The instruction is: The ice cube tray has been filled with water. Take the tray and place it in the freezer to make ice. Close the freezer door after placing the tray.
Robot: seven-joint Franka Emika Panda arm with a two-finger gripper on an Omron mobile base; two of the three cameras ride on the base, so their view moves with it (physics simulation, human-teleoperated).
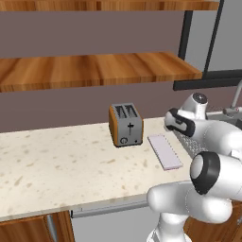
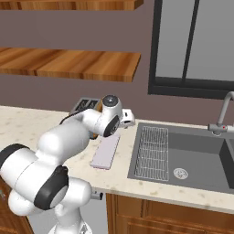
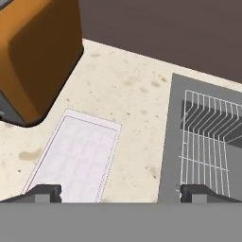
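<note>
tool (image 3: 121, 191) spread wide above ice cube tray (image 3: 78, 158) beside toaster (image 3: 35, 52).

The arm (image 1: 208, 189) is built of glossy white, rounded shells, fat and bulbous near the base and slimmer toward the wrist. Dark grey to black bands and round caps mark the joints. A small grey disc caps the upper wrist joint. The gripper (image 3: 120, 193) ends in two small dark, blocky finger tips (image 3: 45, 193).
</note>
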